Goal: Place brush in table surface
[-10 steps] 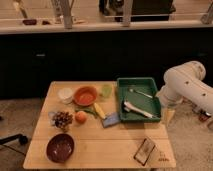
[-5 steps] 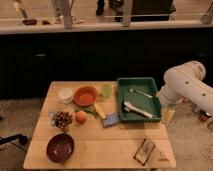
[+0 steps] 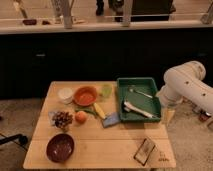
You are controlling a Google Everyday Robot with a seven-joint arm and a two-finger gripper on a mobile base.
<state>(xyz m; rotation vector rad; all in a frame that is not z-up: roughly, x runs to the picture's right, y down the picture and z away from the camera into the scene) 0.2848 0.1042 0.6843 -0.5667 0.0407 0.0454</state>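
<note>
Table surface point(image 3: 102, 142) bare front-middle; brush point(image 3: 137, 109) in green tray point(image 3: 119, 100); hand point(image 3: 169, 116) beside right edge, grip untellable.

We find the brush point(image 3: 137, 109) lying in the tray point(image 3: 150, 101) at the back right corner of the table surface point(image 3: 100, 142) (a thinner utensil point(image 3: 140, 92) lies behind it), a bowl point(image 3: 60, 147) near the front left corner, and the gripper point(image 3: 169, 116) just off the right edge beside the tray.
</note>
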